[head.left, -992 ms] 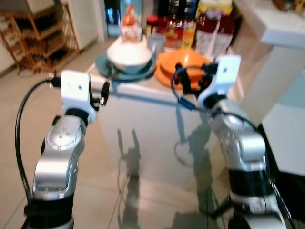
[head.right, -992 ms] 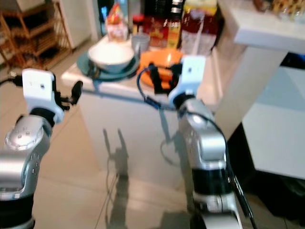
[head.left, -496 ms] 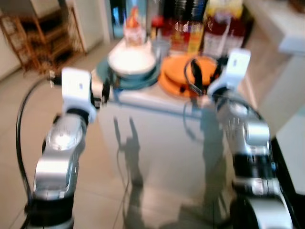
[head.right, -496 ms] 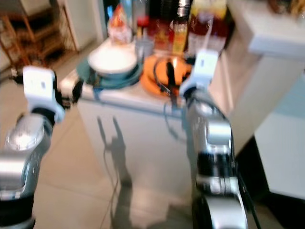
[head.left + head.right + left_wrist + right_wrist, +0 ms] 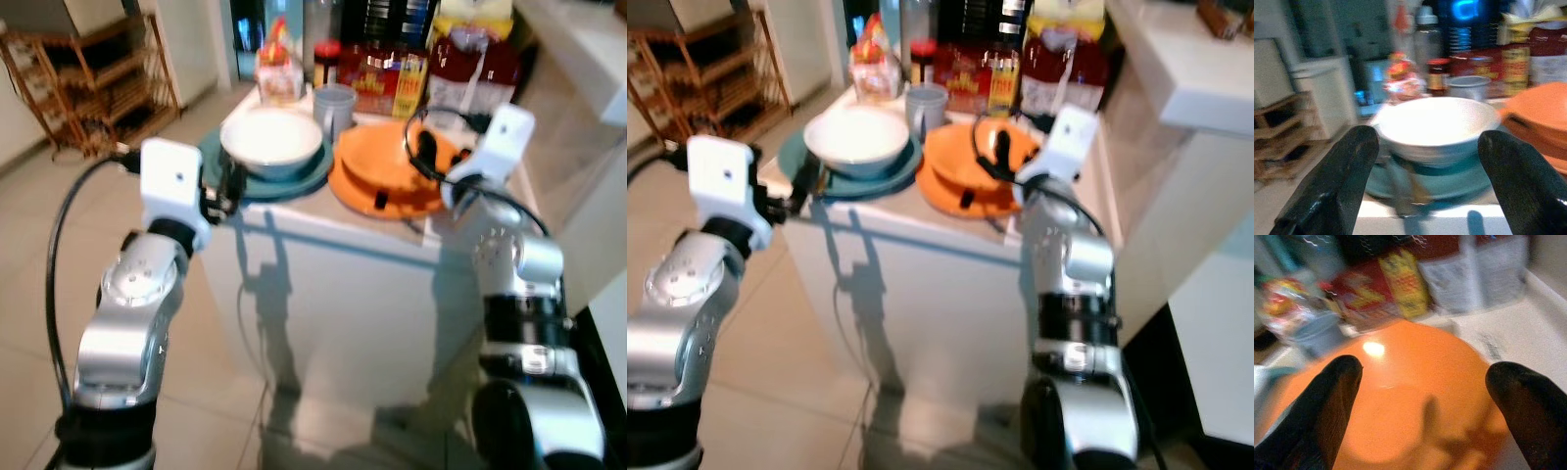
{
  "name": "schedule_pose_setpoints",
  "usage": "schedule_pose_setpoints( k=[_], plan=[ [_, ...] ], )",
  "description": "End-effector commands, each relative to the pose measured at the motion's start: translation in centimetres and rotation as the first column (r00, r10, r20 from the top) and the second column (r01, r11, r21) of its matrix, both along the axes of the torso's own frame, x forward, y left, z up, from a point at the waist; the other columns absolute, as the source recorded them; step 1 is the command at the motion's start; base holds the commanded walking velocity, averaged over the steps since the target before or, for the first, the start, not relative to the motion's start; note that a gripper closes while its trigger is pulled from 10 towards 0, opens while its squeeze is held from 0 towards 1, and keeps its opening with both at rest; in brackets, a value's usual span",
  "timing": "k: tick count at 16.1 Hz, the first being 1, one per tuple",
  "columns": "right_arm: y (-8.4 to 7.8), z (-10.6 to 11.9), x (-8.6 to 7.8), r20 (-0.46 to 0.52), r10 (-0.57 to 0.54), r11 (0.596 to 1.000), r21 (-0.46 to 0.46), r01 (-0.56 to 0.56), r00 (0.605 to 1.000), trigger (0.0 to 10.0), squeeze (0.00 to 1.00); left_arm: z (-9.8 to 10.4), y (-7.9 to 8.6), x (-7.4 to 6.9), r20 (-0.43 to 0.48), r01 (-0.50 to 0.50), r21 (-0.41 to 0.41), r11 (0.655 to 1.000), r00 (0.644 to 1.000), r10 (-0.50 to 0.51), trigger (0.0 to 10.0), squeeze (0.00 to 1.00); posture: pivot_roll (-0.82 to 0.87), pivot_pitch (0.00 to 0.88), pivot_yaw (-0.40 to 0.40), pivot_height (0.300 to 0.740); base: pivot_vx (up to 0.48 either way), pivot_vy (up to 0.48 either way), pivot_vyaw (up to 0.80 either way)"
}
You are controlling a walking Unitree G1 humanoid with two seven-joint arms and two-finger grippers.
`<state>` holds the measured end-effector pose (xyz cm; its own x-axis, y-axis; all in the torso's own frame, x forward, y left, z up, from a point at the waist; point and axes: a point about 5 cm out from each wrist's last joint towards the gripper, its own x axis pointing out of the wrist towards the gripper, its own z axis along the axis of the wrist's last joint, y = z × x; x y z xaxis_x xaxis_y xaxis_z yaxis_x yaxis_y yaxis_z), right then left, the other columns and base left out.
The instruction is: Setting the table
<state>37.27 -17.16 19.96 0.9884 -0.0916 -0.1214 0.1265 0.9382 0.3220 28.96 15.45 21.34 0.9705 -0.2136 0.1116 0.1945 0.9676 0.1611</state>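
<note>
Both grippers gaping wide: left gripper (image 5: 1425,196) facing white bowl (image 5: 271,141) on teal plate (image 5: 304,182), right gripper (image 5: 1420,411) hovering over orange plate (image 5: 377,176) on desk (image 5: 323,245).

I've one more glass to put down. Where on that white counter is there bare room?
Bare white counter shows at the right front corner, beside the orange plates; the right pincer hovers there. A thin strip runs along the front edge. The back is crowded with packets, and the white bowl on its teal plate takes the left.
</note>
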Motion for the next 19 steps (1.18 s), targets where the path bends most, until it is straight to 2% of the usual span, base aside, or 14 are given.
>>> schedule_pose_setpoints(
  k=[1,3,5,7,9,10,14,15,16,17,18,19],
  plan=[
    [-0.7,-0.1,0.5,-0.030,-0.032,0.999,0.042,0.033,0.999,10.0,0.00,0.6,-1.2,-0.5,0.034,0.103,0.004,0.995,0.994,-0.103,10.0,0.00,0.03,0.000,-0.011,0.740,0.000,0.000,0.00],
    [-1.1,-0.3,1.2,-0.060,-0.062,0.995,0.075,0.067,0.996,10.0,0.00,0.7,-2.1,-1.1,0.033,0.188,0.019,0.982,0.982,-0.188,10.0,0.00,0.03,0.000,-0.015,0.740,0.000,0.000,0.00],
    [-1.4,-0.4,1.8,-0.071,-0.078,0.992,0.094,0.084,0.994,10.0,0.00,0.6,-2.2,-1.2,0.030,0.198,0.026,0.980,0.980,-0.199,10.0,0.00,0.03,0.000,-0.015,0.740,0.000,0.000,0.00],
    [-1.2,-0.7,2.5,-0.100,-0.045,0.990,0.127,0.057,0.994,10.0,0.00,0.5,-2.4,-1.2,0.027,0.215,0.032,0.976,0.976,-0.216,10.0,0.00,0.03,0.000,-0.013,0.740,0.000,0.000,0.00],
    [-1.3,-1.0,3.1,-0.139,-0.036,0.988,0.145,0.057,0.990,10.0,0.00,0.5,-2.8,-1.3,0.014,0.263,0.044,0.964,0.965,-0.264,10.0,0.00,0.03,0.000,-0.018,0.740,0.000,0.000,0.00],
    [-1.5,-1.6,3.4,-0.190,-0.050,0.987,0.141,0.077,0.980,10.0,0.00,0.5,-3.1,-1.5,0.006,0.294,0.048,0.954,0.955,-0.295,10.0,0.00,0.03,0.000,-0.023,0.740,0.000,0.000,0.00],
    [-1.1,-1.6,3.7,-0.210,-0.011,0.979,0.195,0.052,0.978,10.0,0.00,0.5,-3.2,-1.7,0.005,0.300,0.052,0.953,0.954,-0.300,10.0,0.00,0.04,0.000,-0.032,0.740,0.000,0.000,0.00],
    [-0.9,-1.6,3.8,-0.218,0.007,0.972,0.233,0.045,0.976,5.0,0.00,0.5,-3.1,-1.7,0.003,0.300,0.055,0.952,0.954,-0.301,10.0,0.00,0.05,0.000,-0.036,0.740,0.000,0.000,0.00],
    [-0.9,-1.6,3.9,-0.219,0.011,0.969,0.245,0.044,0.976,5.0,0.00,0.5,-3.1,-1.7,0.003,0.301,0.056,0.952,0.953,-0.302,10.0,0.00,0.05,0.000,-0.036,0.740,0.000,0.000,0.00],
    [-0.8,-1.6,3.9,-0.228,0.021,0.961,0.272,0.043,0.974,0.0,0.00,0.5,-3.2,-1.8,-0.008,0.321,0.055,0.945,0.947,-0.321,10.0,0.00,0.04,0.000,-0.033,0.740,0.000,0.000,0.00],
    [-0.8,-1.8,3.8,-0.240,0.026,0.952,0.303,0.050,0.970,0.0,0.00,0.1,-3.5,-2.1,-0.053,0.386,0.084,0.919,0.922,-0.383,10.0,0.00,0.04,0.000,-0.033,0.740,0.000,0.000,0.00],
    [-0.8,-1.8,3.8,-0.245,0.028,0.947,0.317,0.053,0.969,0.0,0.00,-0.1,-3.6,-2.3,-0.071,0.410,0.092,0.907,0.912,-0.405,10.0,0.00,0.04,0.000,-0.033,0.740,0.000,0.000,0.00]
  ],
)
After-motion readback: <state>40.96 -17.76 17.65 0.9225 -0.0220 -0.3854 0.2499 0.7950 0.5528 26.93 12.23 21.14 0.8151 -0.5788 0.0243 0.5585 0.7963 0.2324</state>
